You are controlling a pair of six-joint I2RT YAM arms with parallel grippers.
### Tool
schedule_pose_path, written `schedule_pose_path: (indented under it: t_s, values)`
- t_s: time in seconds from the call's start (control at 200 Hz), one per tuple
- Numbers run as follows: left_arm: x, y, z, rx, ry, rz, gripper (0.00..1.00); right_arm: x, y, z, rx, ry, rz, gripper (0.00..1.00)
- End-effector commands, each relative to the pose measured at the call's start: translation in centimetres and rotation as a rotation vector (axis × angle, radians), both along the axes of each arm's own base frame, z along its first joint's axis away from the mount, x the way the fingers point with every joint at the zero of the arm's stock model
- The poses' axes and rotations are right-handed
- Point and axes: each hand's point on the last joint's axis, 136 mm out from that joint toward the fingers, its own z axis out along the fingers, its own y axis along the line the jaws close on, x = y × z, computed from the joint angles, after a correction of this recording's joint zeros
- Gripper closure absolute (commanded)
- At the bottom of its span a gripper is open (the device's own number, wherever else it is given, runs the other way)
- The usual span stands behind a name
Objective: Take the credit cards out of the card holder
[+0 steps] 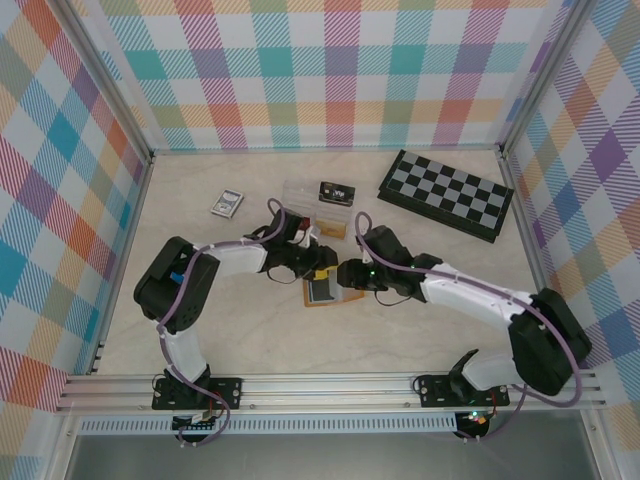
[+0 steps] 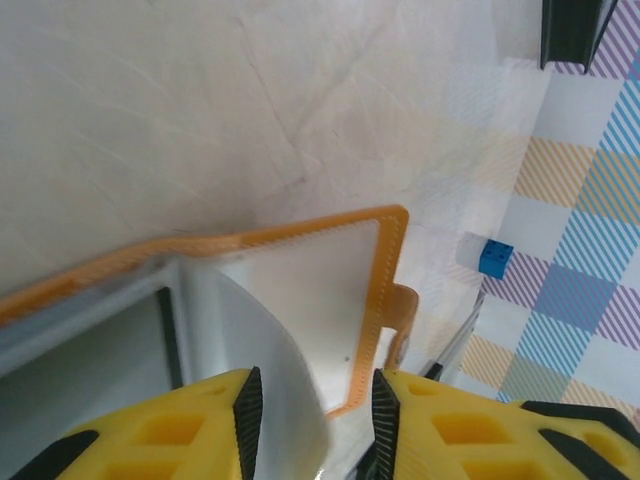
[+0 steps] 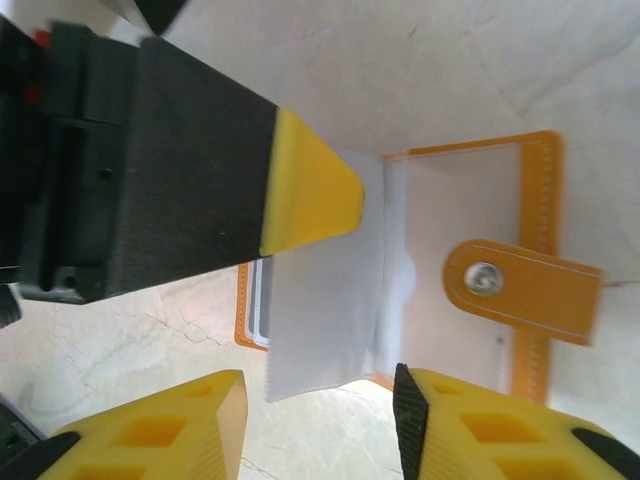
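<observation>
A: Setting, largest first?

B: Pale marbled table (image 1: 200, 330), smooth and matte, walled in pastel plaid; folded black-and-grey chessboard (image 1: 446, 194) at far right, hard and flat; glossy clear plastic box (image 1: 305, 190) at far centre.

A: And the card holder?

B: Card holder (image 1: 322, 290) lying open at mid-table, between the two grippers; tan-orange leather-like cover with stitched edge; rounded strap with metal snap (image 3: 520, 285); inside, a floppy translucent sleeve (image 3: 320, 300) curling upward.

A: Grippers?

B: Left gripper (image 2: 312, 390) parted, yellow fingers astride the sleeve; no pinch visible. Right gripper (image 3: 315, 385) parted too, poised over the sleeve's loose edge, holding nothing.

A: Progress?

B: Early to middle, by the look; holder unsnapped and spread; grey-blue card edge apparently tucked in beside the spine; small card-like piece (image 1: 226, 203) well apart at far left, possibly one already out, too small to confirm; left to do: pinching and sliding out whatever remains.
</observation>
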Motion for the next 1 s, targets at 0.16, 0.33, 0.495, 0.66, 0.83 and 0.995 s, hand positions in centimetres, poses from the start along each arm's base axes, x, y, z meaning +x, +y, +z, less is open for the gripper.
schedule_pose_path:
  t_s: [0.16, 0.33, 0.495, 0.66, 0.83, 0.995]
  values:
    - [-0.1, -2.8, 0.5, -0.018, -0.010, -0.018, 0.57, 0.0, -2.3, 1.0, -0.054, -0.098, -0.017, 0.53]
    - [0.5, -2.9, -1.2, 0.019, 0.028, 0.015, 0.57, -0.1, -1.8, 0.6, -0.041, -0.071, -0.007, 0.54]
    - [0.4, -2.6, -2.8, 0.061, 0.061, 0.033, 0.60, 0.0, -1.5, 0.2, -0.040, -0.055, -0.005, 0.54]
    - [0.6, -2.6, -1.9, 0.057, 0.048, 0.040, 0.66, 0.0, -0.5, -0.5, -0.034, -0.012, 0.018, 0.57]
    - [1.2, -1.2, 0.8, 0.079, -0.009, 0.070, 0.70, 0.1, 0.7, -0.9, -0.004, 0.027, 0.039, 0.64]
    - [1.3, 0.9, 1.6, 0.088, -0.021, 0.103, 0.69, 0.1, 2.1, -0.8, 0.030, 0.056, 0.079, 0.70]
